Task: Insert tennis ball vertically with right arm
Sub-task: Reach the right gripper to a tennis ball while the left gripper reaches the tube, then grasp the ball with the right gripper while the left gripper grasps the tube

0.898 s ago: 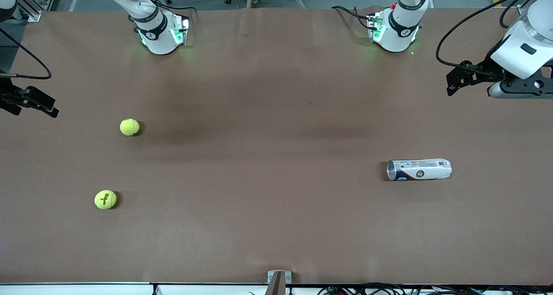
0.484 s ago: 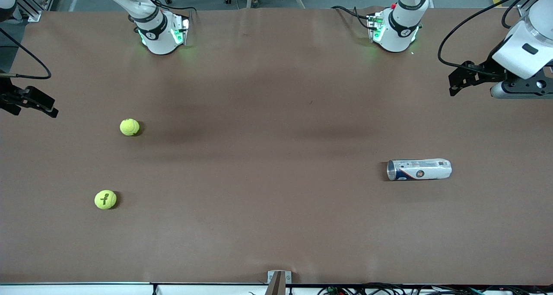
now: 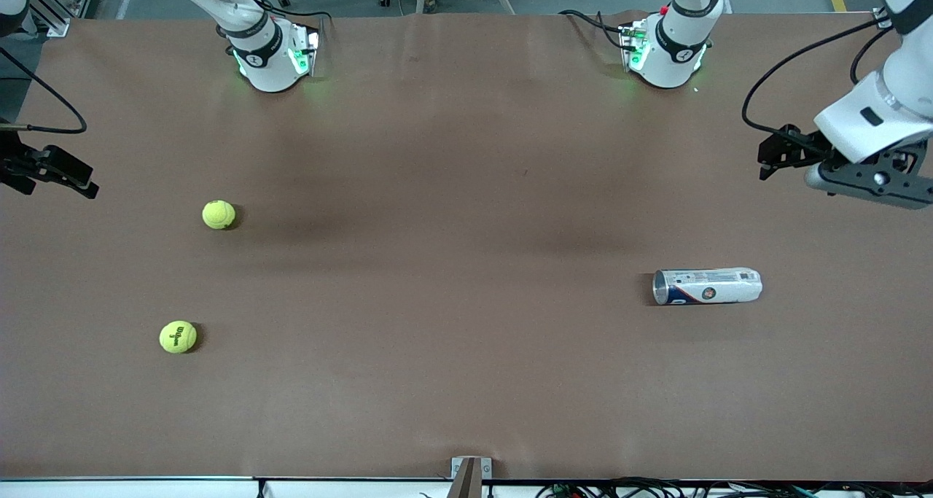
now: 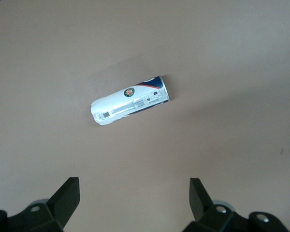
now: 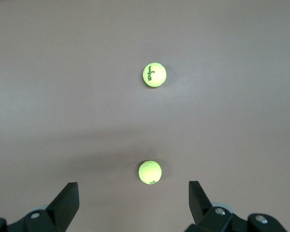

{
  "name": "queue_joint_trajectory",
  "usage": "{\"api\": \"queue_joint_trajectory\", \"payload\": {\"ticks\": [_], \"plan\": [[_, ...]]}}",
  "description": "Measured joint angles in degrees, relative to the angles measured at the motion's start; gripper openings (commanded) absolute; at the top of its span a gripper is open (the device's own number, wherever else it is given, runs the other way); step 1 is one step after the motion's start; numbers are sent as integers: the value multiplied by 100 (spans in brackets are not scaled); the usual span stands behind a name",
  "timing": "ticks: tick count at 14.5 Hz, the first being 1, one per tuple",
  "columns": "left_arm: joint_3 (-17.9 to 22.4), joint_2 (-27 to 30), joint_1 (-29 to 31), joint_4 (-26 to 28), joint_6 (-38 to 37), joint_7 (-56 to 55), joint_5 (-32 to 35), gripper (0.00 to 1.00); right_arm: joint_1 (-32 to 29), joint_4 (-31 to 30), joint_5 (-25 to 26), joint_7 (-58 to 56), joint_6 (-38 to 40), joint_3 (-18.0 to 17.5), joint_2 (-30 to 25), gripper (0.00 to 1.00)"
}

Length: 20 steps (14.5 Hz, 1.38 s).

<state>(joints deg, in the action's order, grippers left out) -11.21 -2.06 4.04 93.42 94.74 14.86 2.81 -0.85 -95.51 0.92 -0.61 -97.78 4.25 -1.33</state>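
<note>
Two yellow-green tennis balls lie on the brown table toward the right arm's end. One ball is farther from the front camera and shows in the right wrist view. The ball with black lettering is nearer and also shows there. A white and blue ball can lies on its side toward the left arm's end, its open end facing the balls. My right gripper is open and empty, up over the table's end. My left gripper is open and empty, up over the table beside the can.
The two arm bases stand along the table's edge farthest from the front camera. Black cables hang by the left arm's hand. A small metal bracket sits at the table's edge nearest the front camera.
The left arm's hand has dropped a little and tilted, coming closer to the can. The right arm, the balls and the can have not moved.
</note>
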Motion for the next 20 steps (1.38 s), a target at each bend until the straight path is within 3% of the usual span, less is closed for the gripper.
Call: {"api": "queue_joint_trajectory", "payload": {"ticks": [3,8,13,20], "plan": [[8,-270,134,118,373,997,1,100,-1,-156,0,0,24,5,18,100],[9,-365,329,752,1200,2311,1,100,-7,-722,2,0,-57,12,162,100],[-8,-634,326,953,1281,3616,44,100,-133,-1600,2,0,-492,26,518,100],[-72,-1510,174,989,1303,4033,1410,100,-196,-2322,2,0,-1541,26,1523,100]]}}
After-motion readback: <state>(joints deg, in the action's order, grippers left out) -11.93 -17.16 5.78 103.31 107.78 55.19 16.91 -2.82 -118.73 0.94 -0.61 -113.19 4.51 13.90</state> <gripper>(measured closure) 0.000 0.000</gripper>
